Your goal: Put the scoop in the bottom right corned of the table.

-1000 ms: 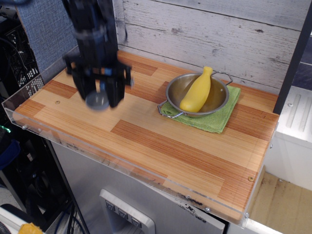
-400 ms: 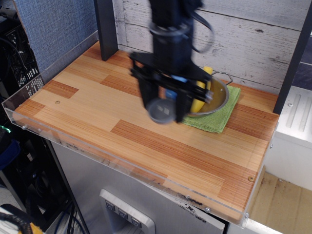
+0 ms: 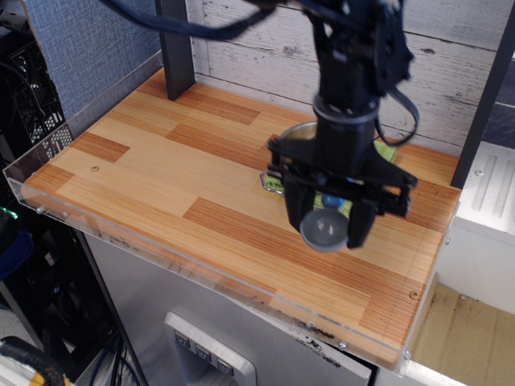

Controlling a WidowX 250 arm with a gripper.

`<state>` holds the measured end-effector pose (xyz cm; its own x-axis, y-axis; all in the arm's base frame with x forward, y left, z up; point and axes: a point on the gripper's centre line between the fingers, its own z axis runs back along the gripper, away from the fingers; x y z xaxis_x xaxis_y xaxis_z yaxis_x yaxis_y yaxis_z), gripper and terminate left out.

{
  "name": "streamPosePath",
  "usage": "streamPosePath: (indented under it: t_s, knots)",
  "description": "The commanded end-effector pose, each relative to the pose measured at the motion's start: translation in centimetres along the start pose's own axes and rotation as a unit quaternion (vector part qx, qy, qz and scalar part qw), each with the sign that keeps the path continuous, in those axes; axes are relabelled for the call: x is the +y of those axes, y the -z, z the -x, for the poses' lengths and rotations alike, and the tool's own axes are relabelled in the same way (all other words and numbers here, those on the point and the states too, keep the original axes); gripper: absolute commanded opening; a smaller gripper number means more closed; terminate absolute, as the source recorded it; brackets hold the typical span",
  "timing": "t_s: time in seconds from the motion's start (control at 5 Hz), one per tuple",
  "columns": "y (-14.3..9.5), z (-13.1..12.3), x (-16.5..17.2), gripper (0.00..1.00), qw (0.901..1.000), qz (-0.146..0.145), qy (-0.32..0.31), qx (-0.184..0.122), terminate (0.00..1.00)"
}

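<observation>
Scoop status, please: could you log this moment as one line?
phase: carry | gripper: shut on scoop | position: above table right half | placed: not yet

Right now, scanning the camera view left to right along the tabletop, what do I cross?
Black post → bare planks of the table → steel bowl, mostly hidden → gripper holding the scoop → green cloth.
</observation>
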<state>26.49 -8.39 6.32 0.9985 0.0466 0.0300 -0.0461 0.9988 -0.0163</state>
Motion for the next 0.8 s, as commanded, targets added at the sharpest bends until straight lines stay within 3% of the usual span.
streamPosePath:
  t_s: [0.0, 0.6]
  knots:
    - [1.7, -0.1, -3.6, 0.0, 0.9997, 0.009, 0.024, 0.003, 0.0]
    - [4.9, 0.2, -4.1, 0.0, 0.9983, -0.008, 0.049, 0.032, 0.0]
